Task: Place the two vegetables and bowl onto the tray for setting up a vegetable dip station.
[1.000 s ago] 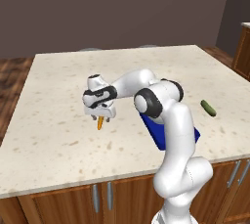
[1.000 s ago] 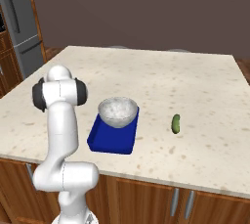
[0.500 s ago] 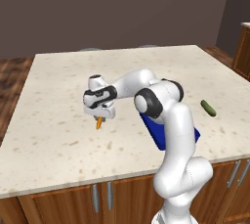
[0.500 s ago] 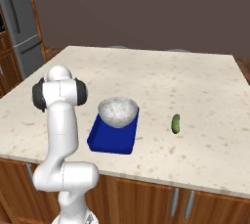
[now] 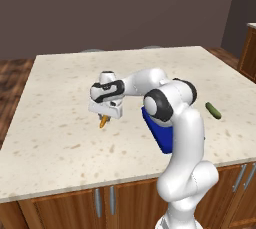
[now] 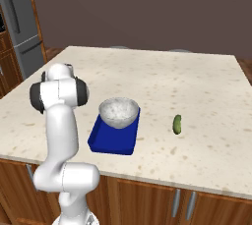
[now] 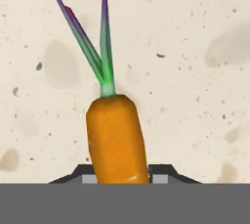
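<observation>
— Closing is what changed: my jaws (image 5: 104, 118), spread a second ago, now pinch the carrot (image 7: 117, 137) from both sides, low over the surface (image 5: 60, 128) left of the tray (image 6: 112, 138).

— How do I do this lift well?

— Rise straight first, I'd judge, so the tip clears the stone. Then carry right and set it on bare blue beside the bowl (image 6: 118, 112), not in it.

— And the cucumber (image 6: 177, 124)?

— Lying well right of the tray, untouched.
</observation>
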You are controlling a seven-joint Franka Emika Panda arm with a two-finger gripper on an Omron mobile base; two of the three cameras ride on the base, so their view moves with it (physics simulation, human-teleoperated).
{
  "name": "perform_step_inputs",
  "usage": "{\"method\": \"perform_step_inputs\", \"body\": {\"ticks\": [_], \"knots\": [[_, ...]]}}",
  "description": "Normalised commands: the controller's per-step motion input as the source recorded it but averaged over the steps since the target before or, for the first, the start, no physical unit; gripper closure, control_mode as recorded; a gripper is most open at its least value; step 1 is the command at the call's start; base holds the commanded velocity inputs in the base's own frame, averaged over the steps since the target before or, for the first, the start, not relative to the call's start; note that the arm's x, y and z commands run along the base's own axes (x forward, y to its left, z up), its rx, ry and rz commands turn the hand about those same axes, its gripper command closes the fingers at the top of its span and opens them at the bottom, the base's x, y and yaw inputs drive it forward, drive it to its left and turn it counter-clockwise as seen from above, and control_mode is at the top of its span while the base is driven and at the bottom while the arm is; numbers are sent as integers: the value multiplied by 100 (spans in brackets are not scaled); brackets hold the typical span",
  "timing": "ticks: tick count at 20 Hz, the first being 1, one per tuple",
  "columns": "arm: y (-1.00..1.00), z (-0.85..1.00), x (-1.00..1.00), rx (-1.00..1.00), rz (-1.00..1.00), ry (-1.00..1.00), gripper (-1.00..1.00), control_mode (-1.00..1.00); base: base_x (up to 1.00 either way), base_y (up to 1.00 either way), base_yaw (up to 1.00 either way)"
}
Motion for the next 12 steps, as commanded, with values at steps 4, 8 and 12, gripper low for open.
{"method": "perform_step_inputs", "body": {"ticks": [4, 8, 12], "knots": [[-12, 31, -49, 5, 0, -4, 100, -100, 0, 0, 0], [-13, 32, -47, 2, 0, -1, 100, -100, 0, 0, 0], [-13, 37, -43, 2, 0, 0, 100, -100, 0, 0, 0]]}}
